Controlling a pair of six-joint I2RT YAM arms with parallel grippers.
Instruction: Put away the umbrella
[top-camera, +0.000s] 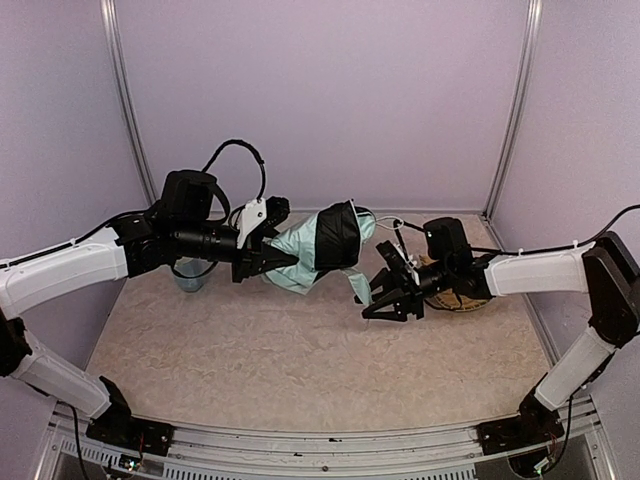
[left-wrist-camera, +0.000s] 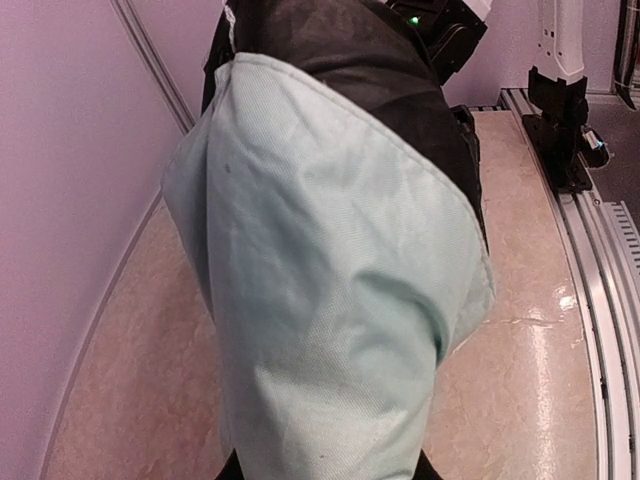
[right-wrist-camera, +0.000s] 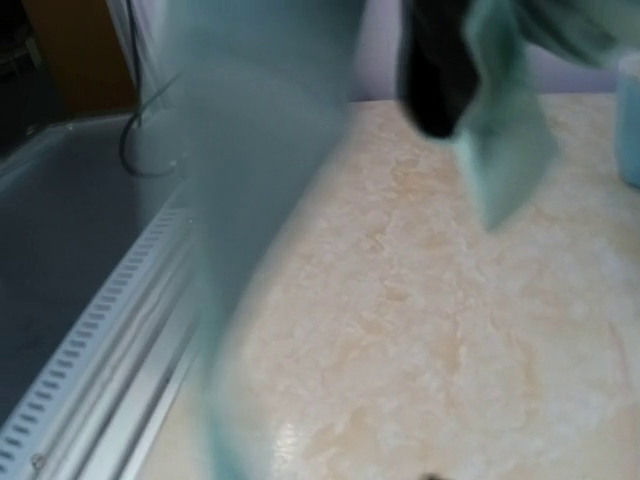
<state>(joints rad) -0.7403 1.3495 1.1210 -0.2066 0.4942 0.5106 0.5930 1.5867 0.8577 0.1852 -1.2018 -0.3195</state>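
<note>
Top and left wrist views: umbrella (top-camera: 318, 250) is seen clamped off table (top-camera: 300, 370) by left gripper (top-camera: 268, 262). Right gripper (top-camera: 385, 300) is partly open, wrist view blurred. Room is left toward near edge.

On the umbrella (left-wrist-camera: 330, 300) in front of me, the mint cloth looks finely woven and matt, and its black underside is duller and faintly creased. Below me the tabletop (left-wrist-camera: 520, 400) shows stone-patterned beige with a soft gloss. The rail (left-wrist-camera: 600, 300) is ribbed bare metal with a satin shine.
</note>
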